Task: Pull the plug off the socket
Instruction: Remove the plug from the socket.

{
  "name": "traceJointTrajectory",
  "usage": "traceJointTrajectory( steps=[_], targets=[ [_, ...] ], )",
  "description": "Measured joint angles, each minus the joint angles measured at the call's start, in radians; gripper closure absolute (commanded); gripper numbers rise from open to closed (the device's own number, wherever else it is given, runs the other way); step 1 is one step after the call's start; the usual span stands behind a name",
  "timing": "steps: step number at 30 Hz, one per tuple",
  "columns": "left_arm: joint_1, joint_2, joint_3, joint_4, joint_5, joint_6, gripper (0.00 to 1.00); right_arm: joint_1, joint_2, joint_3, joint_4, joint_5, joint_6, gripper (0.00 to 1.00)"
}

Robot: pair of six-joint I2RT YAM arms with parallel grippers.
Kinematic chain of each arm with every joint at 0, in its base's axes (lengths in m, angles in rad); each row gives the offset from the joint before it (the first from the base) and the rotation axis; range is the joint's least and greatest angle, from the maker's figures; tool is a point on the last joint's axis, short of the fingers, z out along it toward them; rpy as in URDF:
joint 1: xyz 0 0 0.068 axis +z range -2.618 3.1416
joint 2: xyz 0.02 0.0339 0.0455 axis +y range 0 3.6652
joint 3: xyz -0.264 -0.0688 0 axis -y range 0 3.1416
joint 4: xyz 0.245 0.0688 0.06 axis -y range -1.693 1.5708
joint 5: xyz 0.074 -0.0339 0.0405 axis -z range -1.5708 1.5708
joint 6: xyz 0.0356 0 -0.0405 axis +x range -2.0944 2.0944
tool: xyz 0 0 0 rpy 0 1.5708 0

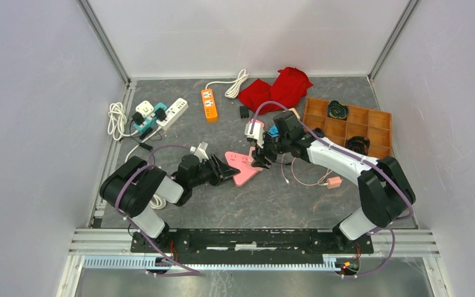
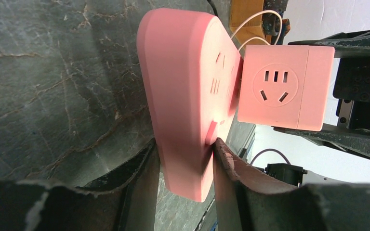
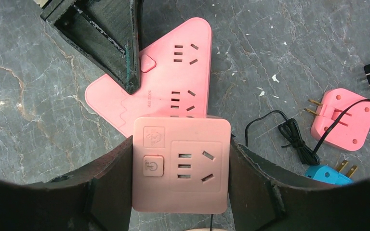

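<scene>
The counter [image 1: 272, 198] carries the work near its middle, between the two arms. The pink triangular socket strip [image 3: 173, 72] is there, and the left hand [image 2: 185, 154] is clenched across one end of it, one finger on the back and the other on the face beside the switch. The pink cube plug [image 3: 180, 163] sits against the strip's face at the other end, apparently seated in an outlet. Its prongs are hidden, so how deep they sit cannot be told. The right hand [image 3: 180, 144] grasps the cube by two opposite walls, fingers flat along them.

The step in hand looks like the pull itself. It goes best straight out from the strip's face, along the line of the prongs, with the left hand acting as a fixed anchor. That hand holds far from the outlet, so any sideways rocking of the cube would likely lever the strip out of its pinch. A slow, steady draw suits better than a jerk. The small pink plug [image 3: 342, 118] and black cord [image 3: 289, 134] lie close beside, so the freed cube should lift away from them
</scene>
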Motion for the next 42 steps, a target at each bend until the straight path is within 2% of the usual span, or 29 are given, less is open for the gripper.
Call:
traceJointTrajectory(
  steps=[11, 21, 27, 38, 42],
  targets=[
    [-0.002, 0.000, 0.004, -0.002, 0.002, 0.000, 0.98, -0.006, 0.001, -0.004, 0.008, -0.039, 0.013, 1.00],
    [0.004, 0.000, 0.000, -0.022, 0.011, 0.000, 0.98, 0.088, -0.012, -0.008, 0.013, 0.110, -0.017, 1.00],
    [0.005, 0.000, 0.002, -0.026, 0.013, 0.000, 0.98, 0.104, -0.016, -0.008, 0.005, 0.137, -0.027, 1.00],
    [-0.004, 0.004, 0.032, -0.026, 0.012, 0.029, 0.98, -0.054, -0.018, -0.008, -0.006, -0.067, 0.011, 1.00],
    [-0.006, 0.004, 0.036, -0.023, 0.012, 0.033, 0.98, -0.069, -0.018, -0.008, -0.006, -0.089, 0.026, 1.00]
  ],
)
